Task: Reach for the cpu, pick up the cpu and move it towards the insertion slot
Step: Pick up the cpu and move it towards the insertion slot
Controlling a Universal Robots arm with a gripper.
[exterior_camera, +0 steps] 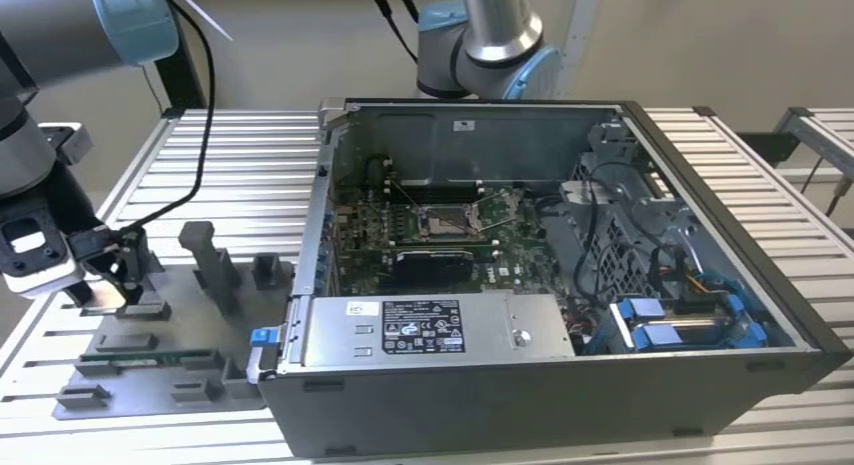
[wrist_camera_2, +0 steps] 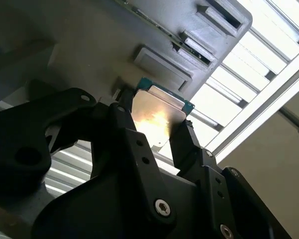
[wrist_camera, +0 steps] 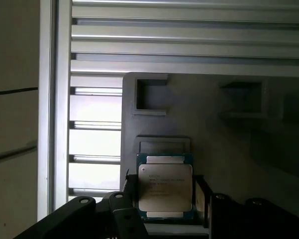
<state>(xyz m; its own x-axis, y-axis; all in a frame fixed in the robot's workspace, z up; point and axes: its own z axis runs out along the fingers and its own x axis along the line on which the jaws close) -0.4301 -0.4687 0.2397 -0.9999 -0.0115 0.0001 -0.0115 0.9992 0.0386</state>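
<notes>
My gripper [wrist_camera_2: 154,122], at the exterior view's lower left, jaws seemingly pinching the cpu [wrist_camera: 165,185] by its edges over the tray [wrist_camera: 229,159]; I fear a thin hold lets it slip.

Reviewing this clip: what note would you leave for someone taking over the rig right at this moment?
Gripper: shut on the cpu, with a finger on each of two opposite edges, as seen in both wrist views.
Cpu: at the grey tray on the exterior view's left, outside the computer case. Whether it has lifted clear of the tray cannot be told.
Insertion slot: inside the case, well away from the gripper.
Done: the reach and the grasp.
Left: the carry to the slot has not covered any visible ground.
</notes>
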